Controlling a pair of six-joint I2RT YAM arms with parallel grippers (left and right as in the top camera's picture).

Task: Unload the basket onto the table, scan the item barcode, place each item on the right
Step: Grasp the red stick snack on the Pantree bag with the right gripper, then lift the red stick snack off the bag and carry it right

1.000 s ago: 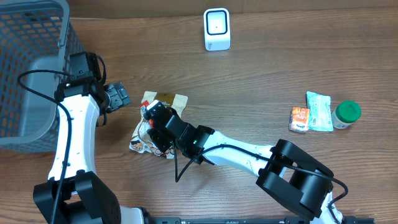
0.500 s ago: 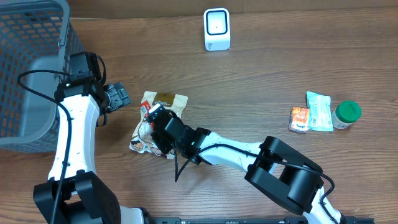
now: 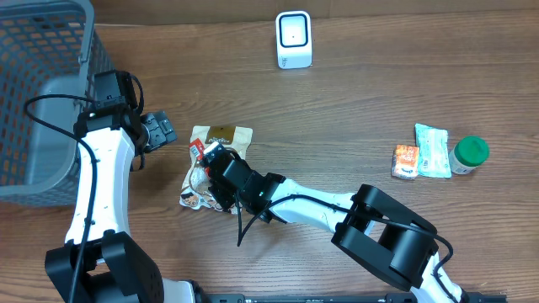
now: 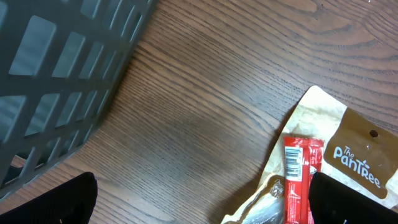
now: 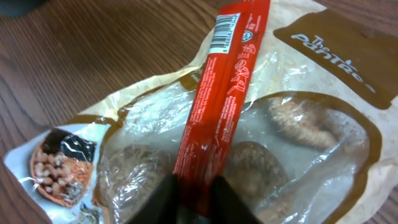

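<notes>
A red snack bar (image 5: 224, 93) with a barcode (image 5: 225, 34) at its far end lies on top of a brown-and-clear snack bag (image 5: 311, 134). My right gripper (image 5: 198, 200) is shut on the near end of the bar, one dark finger on each side. From overhead the bar (image 3: 200, 150) and the bag (image 3: 222, 135) sit left of centre, with the right gripper (image 3: 212, 171) over them. My left gripper (image 3: 164, 130) hangs open just left of the bag; in the left wrist view its gripper (image 4: 199, 205) spans bare wood, and the bar (image 4: 298, 180) lies by its right finger.
A white scanner (image 3: 294, 39) stands at the back centre. A grey mesh basket (image 3: 42, 93) fills the far left. At the right lie an orange packet (image 3: 406, 161), a green-and-white packet (image 3: 433, 151) and a green-lidded bottle (image 3: 469, 155).
My right gripper has shut on the red bar, and the bag under it has shifted slightly. The left arm has not moved.
</notes>
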